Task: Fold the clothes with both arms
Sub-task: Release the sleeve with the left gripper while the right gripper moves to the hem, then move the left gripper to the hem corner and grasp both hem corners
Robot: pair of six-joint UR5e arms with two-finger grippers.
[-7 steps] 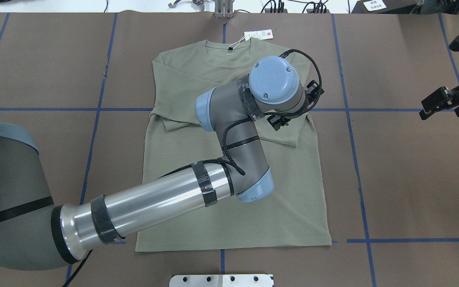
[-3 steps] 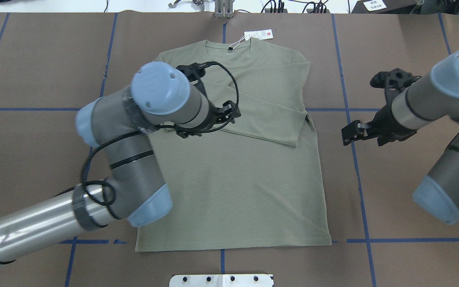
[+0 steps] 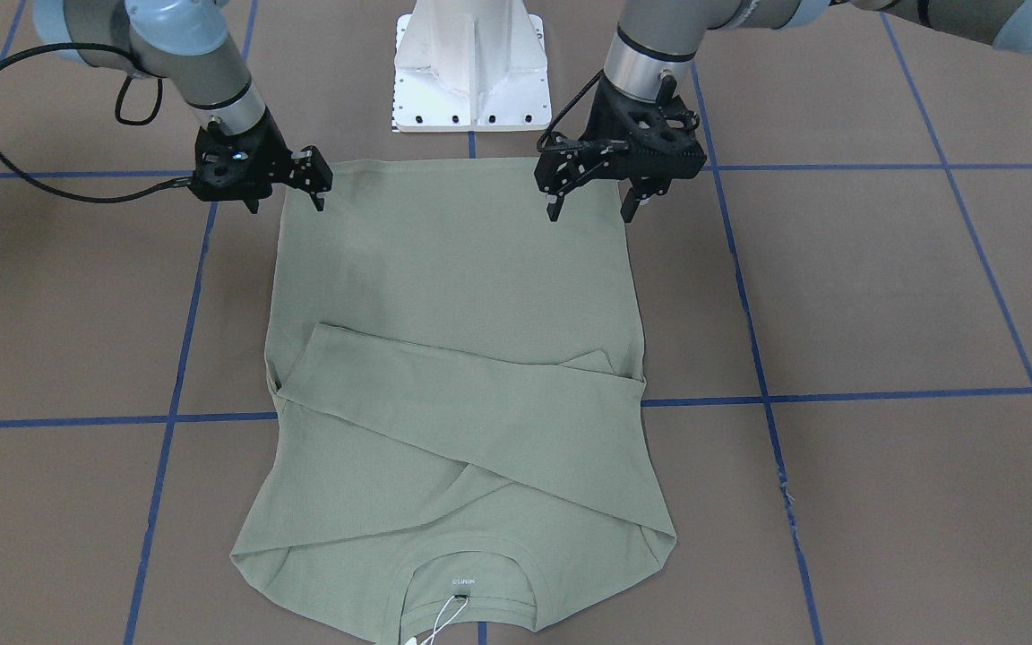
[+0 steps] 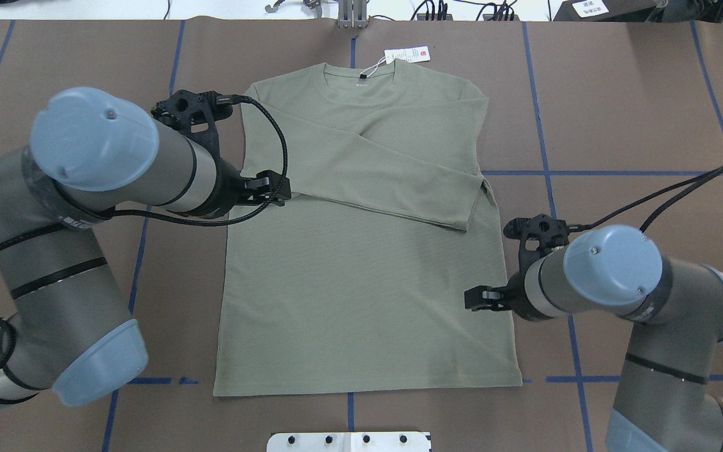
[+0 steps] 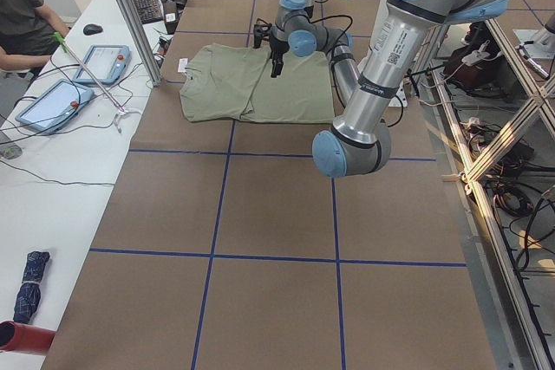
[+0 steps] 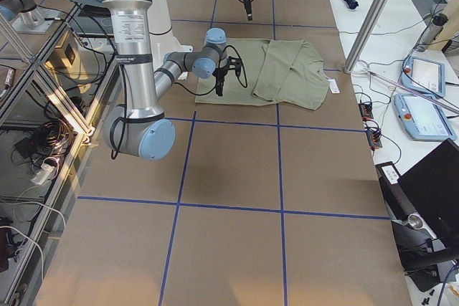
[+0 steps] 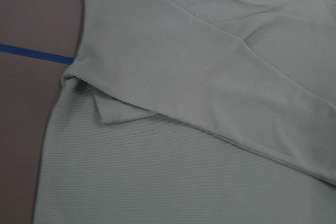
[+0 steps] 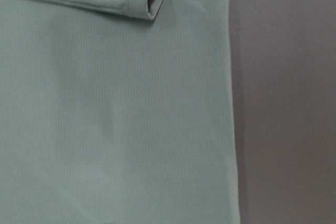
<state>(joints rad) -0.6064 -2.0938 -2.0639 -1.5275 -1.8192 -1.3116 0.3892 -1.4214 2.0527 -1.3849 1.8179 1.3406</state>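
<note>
— Fingers of the left gripper: clamped on anything?

— No. They are spread wide and empty, as are those of the right gripper. Both hover above the olive-green shirt, clear of the cloth, the left on the robot's left side of it, the right on its right.

— And the shirt?

— Flat on the brown table, with the hem nearest the robot, just beyond the white base plate. Farther out, both sleeves lie folded across the chest. The upper sleeve slants to a cuff at the robot's-right side seam. The lower sleeve is tucked beneath it, its end showing by the opposite edge. Beyond them the ribbed collar points away from the robot, and the white hang tag, with its red mark, rests on the table just past it.
</note>
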